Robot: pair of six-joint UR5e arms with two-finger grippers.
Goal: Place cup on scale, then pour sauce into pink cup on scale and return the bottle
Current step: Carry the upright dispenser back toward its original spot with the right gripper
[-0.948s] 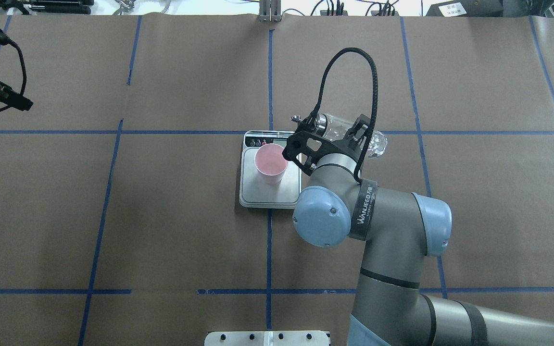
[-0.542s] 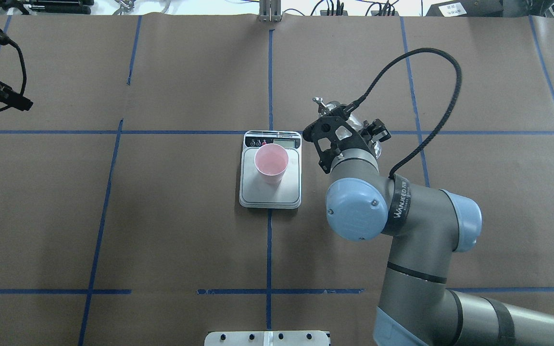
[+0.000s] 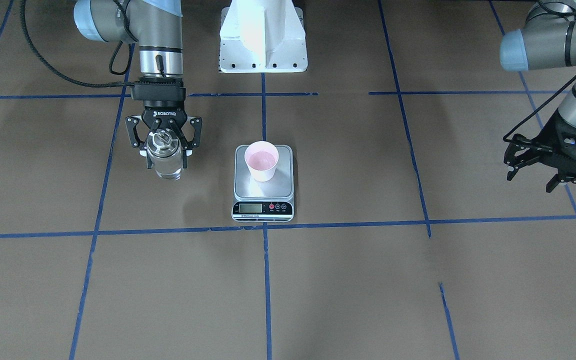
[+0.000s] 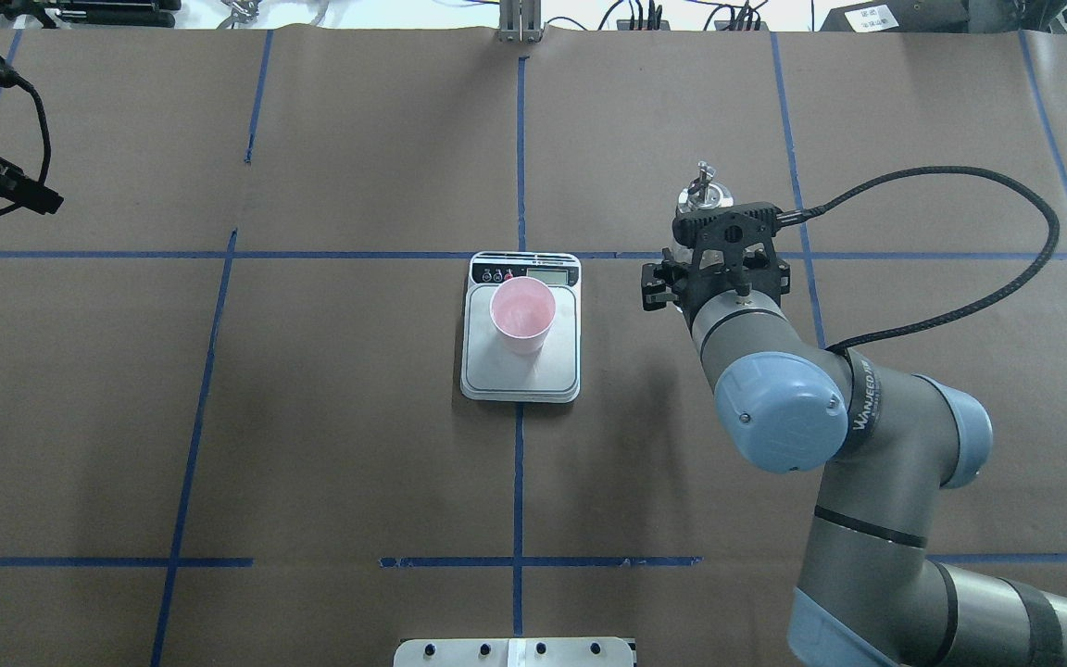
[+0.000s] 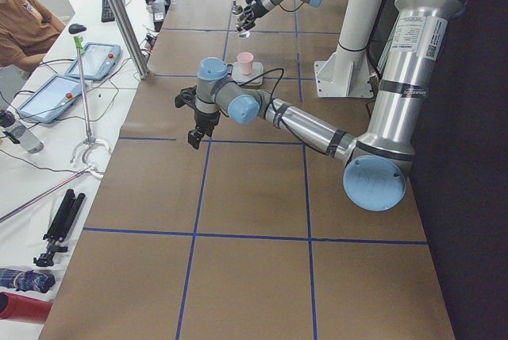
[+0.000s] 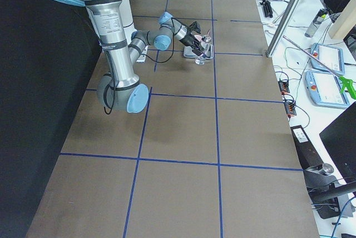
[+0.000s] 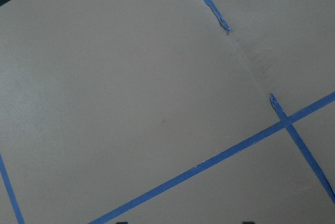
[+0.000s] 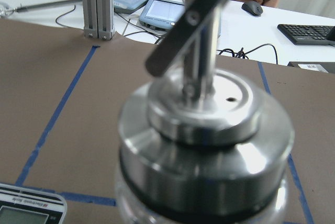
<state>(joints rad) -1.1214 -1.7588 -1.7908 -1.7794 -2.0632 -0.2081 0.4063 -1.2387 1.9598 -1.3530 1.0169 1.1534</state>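
Observation:
The pink cup [image 3: 261, 161] [image 4: 521, 315] stands upright on the scale [image 3: 263, 189] [image 4: 520, 372] at the table's middle. My right gripper [image 3: 164, 154] is shut on the glass bottle [image 3: 167, 169], which it holds upright and a little above the table, off to the scale's side. The bottle's silver cap and spout [image 4: 702, 193] [image 8: 204, 130] point upward, and clear sauce shows through the glass. At the table's far left my left gripper [image 3: 530, 177] [image 5: 194, 129] hangs open with nothing in it.
Brown paper with blue tape lines [image 4: 519, 148] covers the table. The white robot base [image 3: 263, 35] stands at the near edge. Tablets, cables and a keyboard [image 8: 309, 33] lie beyond the far edge, where a person sits [image 5: 20, 26].
My right arm has swung the bottle from tilted beside the cup to upright, moving it away from the scale to the right. Cup, scale and left arm have stayed put.

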